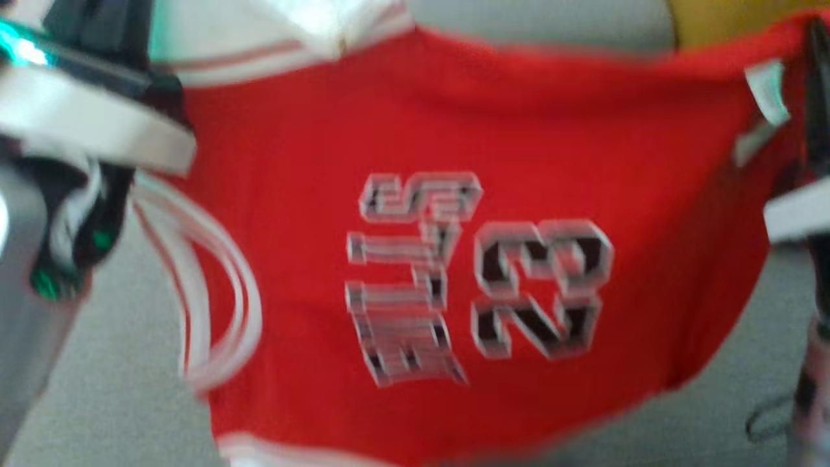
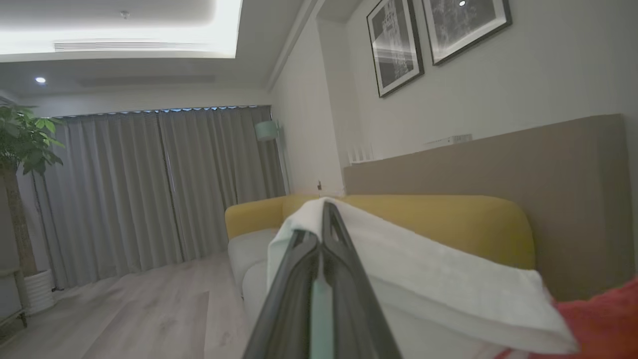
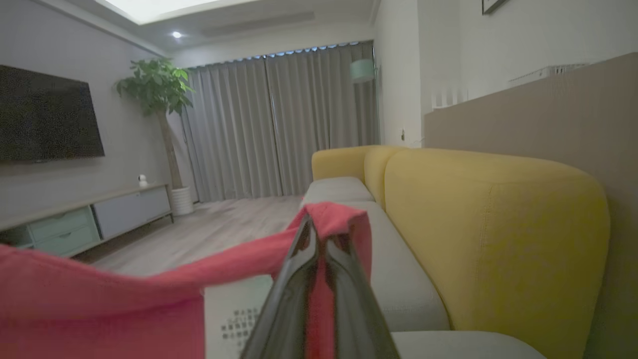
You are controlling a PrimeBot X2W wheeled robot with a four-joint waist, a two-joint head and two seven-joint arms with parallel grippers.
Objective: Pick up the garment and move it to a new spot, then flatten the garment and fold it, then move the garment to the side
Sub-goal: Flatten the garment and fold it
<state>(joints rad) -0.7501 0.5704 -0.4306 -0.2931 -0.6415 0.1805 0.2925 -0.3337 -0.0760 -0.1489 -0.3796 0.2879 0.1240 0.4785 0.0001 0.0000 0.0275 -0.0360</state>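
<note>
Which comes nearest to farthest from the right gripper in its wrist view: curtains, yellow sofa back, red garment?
1. red garment, pinched in the right gripper.
2. yellow sofa back, on the view's right.
3. curtains, far across the room.

At the left edge of the head view, the left arm (image 1: 84, 123) is a black housing crossed by a broad white band. It has a teal glow at the top corner, small green lights lower down and a grey shell. At the right edge, the right arm (image 1: 818, 117) is dark with a white band. At the bottom centre of the wrist views, the left gripper (image 2: 325, 209) and right gripper (image 3: 313, 234) each have two long, glossy dark fingers tapering to a point.
</note>
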